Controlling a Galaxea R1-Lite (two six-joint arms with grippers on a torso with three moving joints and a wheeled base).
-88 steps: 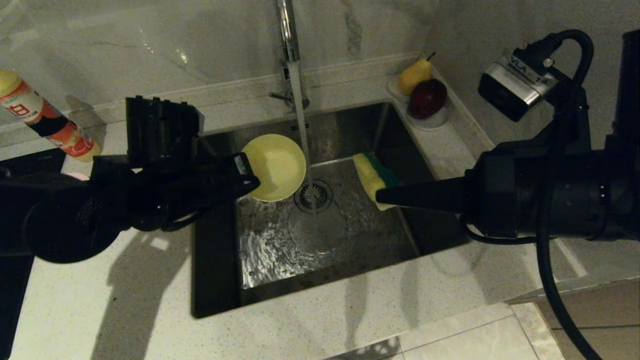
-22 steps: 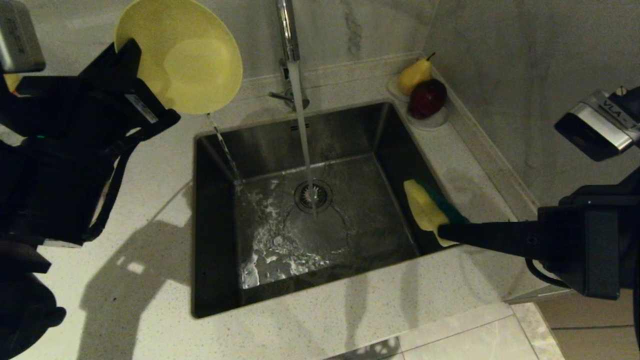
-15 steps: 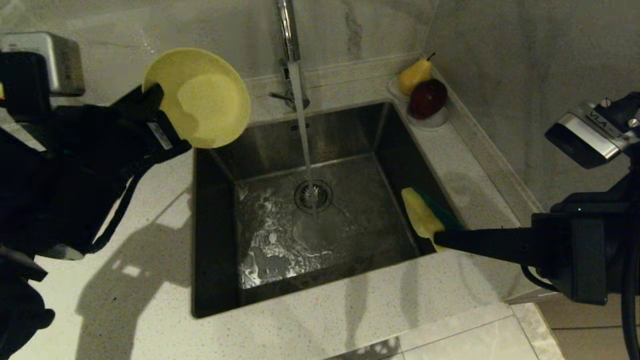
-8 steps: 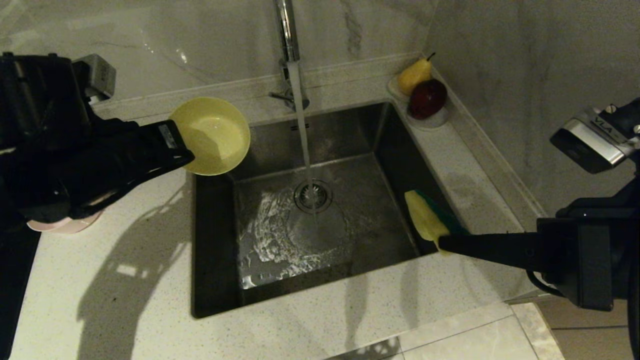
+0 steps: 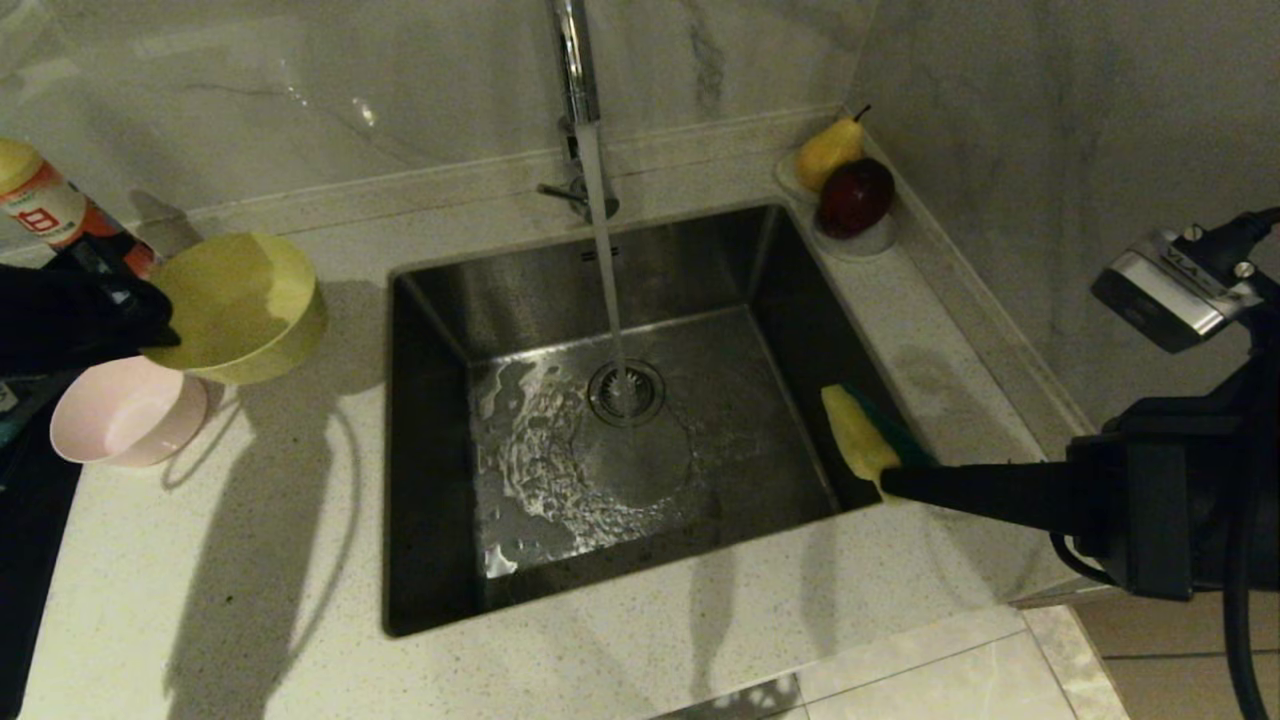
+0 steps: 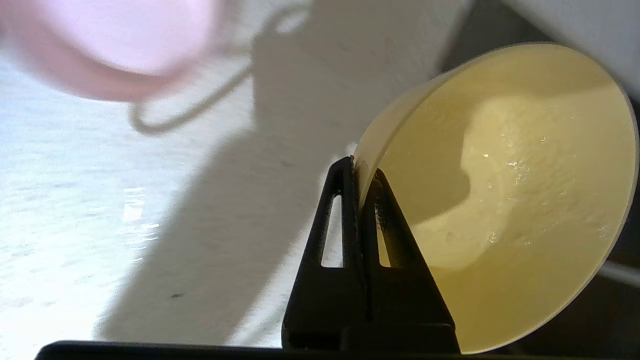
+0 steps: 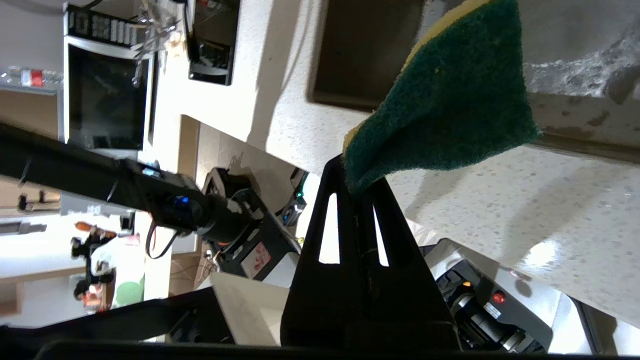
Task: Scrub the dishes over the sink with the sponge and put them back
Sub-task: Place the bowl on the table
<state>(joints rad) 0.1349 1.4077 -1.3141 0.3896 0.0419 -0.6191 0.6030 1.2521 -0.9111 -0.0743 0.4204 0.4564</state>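
My left gripper [image 5: 150, 322] is shut on the rim of the yellow bowl [image 5: 240, 305] and holds it tilted, low over the counter left of the sink [image 5: 700, 270]. In the left wrist view the two fingers pinch the bowl's [image 6: 500, 200] edge at the left gripper [image 6: 360, 167]. The pale pink bowl [image 5: 125, 410] stands upright on the counter right beside it, and shows blurred in the left wrist view [image 6: 115, 45]. My right gripper [image 5: 890, 482] is shut on the sponge [image 5: 860, 440] at the sink's right wall; the sponge's green face [image 7: 450, 100] sticks out from the right gripper [image 7: 357, 182].
Water runs from the chrome faucet [image 5: 572, 60] onto the drain strainer [image 5: 627, 392]. A white dish [image 5: 872, 246] with a pear and a red apple sits at the back right corner. A bottle [image 5: 40, 205] stands at the far left by the wall.
My left gripper has carried the yellow bowl from above the sink's back left corner leftward over the counter, next to the pink bowl. The right gripper with the sponge has barely moved.
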